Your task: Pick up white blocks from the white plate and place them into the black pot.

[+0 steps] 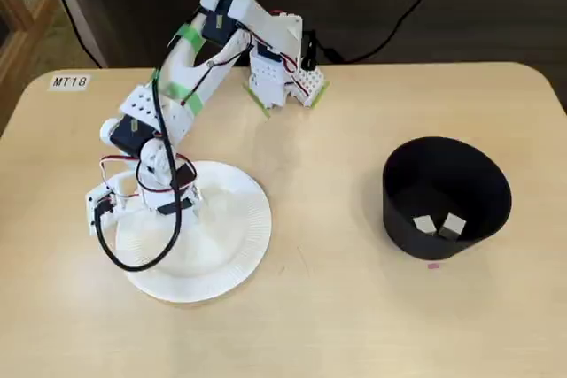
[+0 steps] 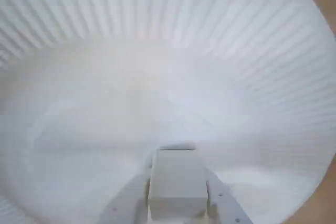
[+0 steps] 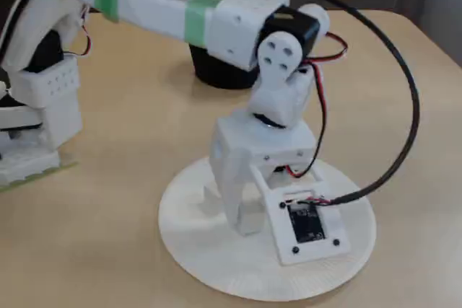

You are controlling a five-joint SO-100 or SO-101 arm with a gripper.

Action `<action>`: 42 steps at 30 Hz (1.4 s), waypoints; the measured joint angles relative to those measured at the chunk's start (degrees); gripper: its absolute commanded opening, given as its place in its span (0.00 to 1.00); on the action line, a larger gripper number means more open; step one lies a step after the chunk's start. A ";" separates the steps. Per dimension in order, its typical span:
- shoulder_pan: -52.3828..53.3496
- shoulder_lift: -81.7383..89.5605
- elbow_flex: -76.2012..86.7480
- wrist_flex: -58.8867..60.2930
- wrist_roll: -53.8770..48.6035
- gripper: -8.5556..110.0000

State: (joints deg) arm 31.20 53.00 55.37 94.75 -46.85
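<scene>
Over the white plate [image 1: 232, 258], the gripper [image 2: 177, 203] sits clamped on the last white block [image 2: 177, 182], apparently at the grasp step; next comes lifting it across to the black pot [image 1: 400, 219], where two blocks [image 1: 424, 224] lie. Both fixed views hide the fingertips.

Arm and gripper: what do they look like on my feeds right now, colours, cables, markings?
The arm is white printed plastic with black servo blocks at the joints and green tape bands around its links. Thin red and black wires run along it, and a thick black cable loops to a small camera board on the wrist. The gripper is white too, with flat plastic fingers.
</scene>
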 measured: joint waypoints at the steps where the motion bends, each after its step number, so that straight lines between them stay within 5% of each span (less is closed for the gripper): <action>1: 0.00 0.00 -1.05 0.00 1.85 0.05; 12: -11.78 4.22 -23.47 0.62 34.72 0.05; 28: -56.43 27.86 -15.03 0.79 64.60 0.05; 40: -70.93 25.84 -5.71 -0.79 69.96 0.05; 42: -70.58 25.05 -5.71 -1.05 69.35 0.12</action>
State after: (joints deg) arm -39.38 78.05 49.66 93.69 22.50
